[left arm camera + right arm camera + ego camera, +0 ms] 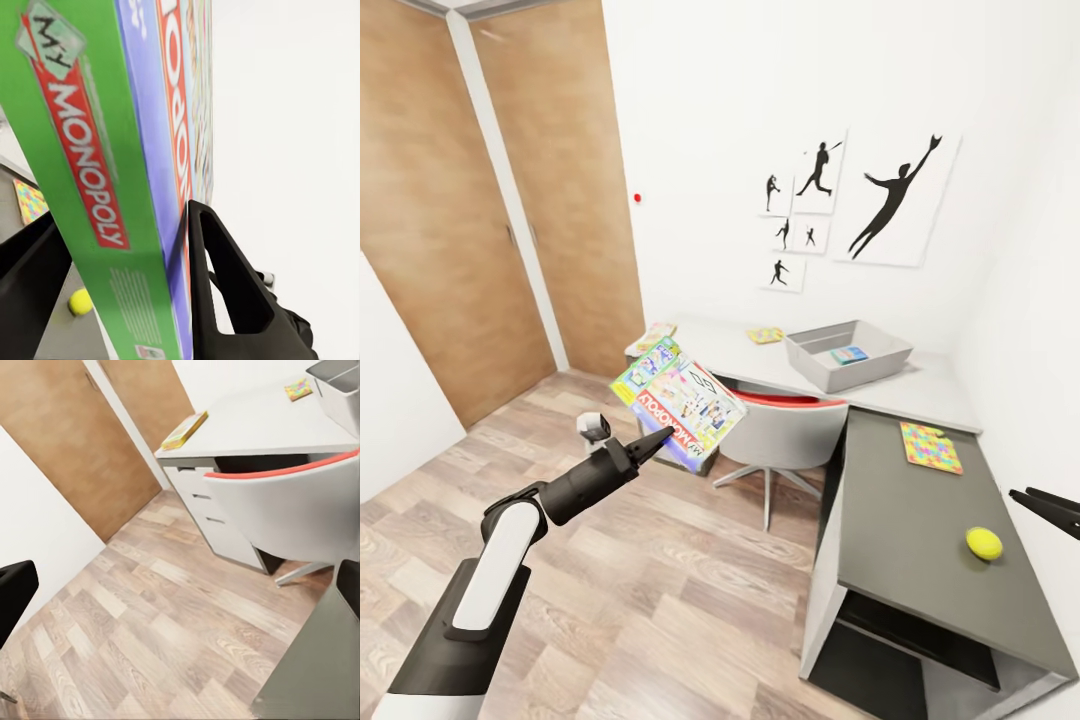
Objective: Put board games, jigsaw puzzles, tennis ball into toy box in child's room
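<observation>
My left gripper (658, 438) is shut on the lower edge of the white-green Monopoly board game (680, 403), held tilted in the air above the floor, left of the chair. In the left wrist view the box (112, 172) stands clamped between both fingers (225, 285). The grey toy box (880, 370) sits on the light grey table (730, 350) with a small blue game box (849, 354) inside. A yellow-red game box (650, 338) lies at the table's left end. One jigsaw puzzle (765, 335) lies near the toy box, another (931, 446) on the dark top. The tennis ball (984, 543) rests nearer me. My right gripper (1028, 500) is open and empty.
A white chair with a red rim (780, 425) is tucked under the light table, close to the held box. Wooden doors (480, 210) fill the left wall. Open wood-plank floor (660, 580) lies between me and the tables. Silhouette prints (890, 200) hang above.
</observation>
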You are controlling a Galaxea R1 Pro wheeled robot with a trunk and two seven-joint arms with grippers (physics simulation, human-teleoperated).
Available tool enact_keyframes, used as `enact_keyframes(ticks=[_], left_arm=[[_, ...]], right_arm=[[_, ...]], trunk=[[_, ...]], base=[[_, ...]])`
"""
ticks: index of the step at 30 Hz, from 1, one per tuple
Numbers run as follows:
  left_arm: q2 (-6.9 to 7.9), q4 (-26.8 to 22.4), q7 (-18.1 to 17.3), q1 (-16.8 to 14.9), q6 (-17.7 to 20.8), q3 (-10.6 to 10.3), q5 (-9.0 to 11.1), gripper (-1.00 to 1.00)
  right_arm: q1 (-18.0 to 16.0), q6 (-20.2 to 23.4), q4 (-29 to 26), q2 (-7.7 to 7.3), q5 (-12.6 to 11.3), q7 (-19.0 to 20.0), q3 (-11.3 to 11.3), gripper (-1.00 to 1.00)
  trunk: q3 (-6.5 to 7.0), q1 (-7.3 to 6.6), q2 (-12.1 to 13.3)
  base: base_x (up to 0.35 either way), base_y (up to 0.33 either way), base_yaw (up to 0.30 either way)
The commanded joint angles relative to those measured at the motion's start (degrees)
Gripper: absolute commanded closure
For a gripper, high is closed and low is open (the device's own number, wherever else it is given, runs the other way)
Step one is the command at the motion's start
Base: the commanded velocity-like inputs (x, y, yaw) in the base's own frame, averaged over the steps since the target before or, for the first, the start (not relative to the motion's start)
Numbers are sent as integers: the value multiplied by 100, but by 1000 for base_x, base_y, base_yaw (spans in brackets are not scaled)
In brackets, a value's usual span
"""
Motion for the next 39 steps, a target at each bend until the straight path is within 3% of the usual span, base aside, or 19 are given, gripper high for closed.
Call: enact_keyframes(ticks=[1, 20, 39], left_arm=[[1, 0, 1, -6, 33, -1, 45, 100], [-2, -10, 6, 9, 26, 8, 45, 100], [-2, -31, -3, 10, 31, 2, 45, 100]], right_arm=[[-6, 60, -1, -1, 13, 30, -4, -100], [-6, 60, -2, 4, 15, 29, -8, -100], [-6, 60, -2, 1, 17, 28, -12, -100]], trunk=[[-8, 5, -7], [-8, 5, -7], [-8, 5, -7]], base=[[328, 0, 0], [318, 0, 0], [55, 0, 0]])
